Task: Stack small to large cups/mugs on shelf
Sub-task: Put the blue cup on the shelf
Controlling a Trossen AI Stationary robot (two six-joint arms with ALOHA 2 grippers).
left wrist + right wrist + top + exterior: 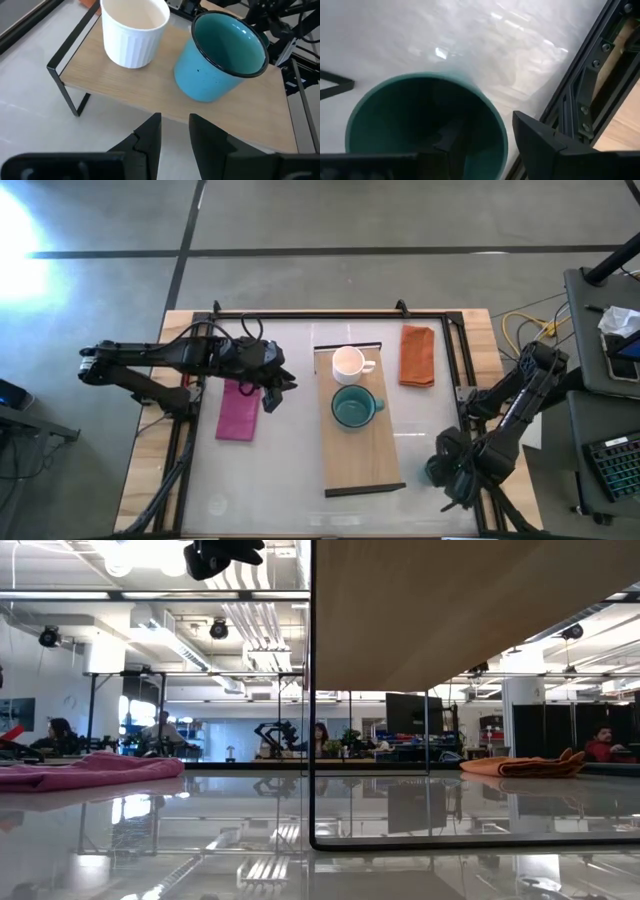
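Right gripper (pixel 485 145): fingers straddle dark green cup's (pixel 395 100) rim, off shelf's (pixel 362 460) right.
Left gripper (pixel 174 131): slightly open, empty.

Two dark arms, black all over, built from thick round links and chunky joints. Black cables looped along left arm (pixel 170 360). Left gripper (pixel 174 140): two flat black fingers with slanted tips, matte plastic look. Right gripper (pixel 485 145): same black fingers, wide and blocky, sharp edges. Right arm (pixel 510 415) same dark colour.
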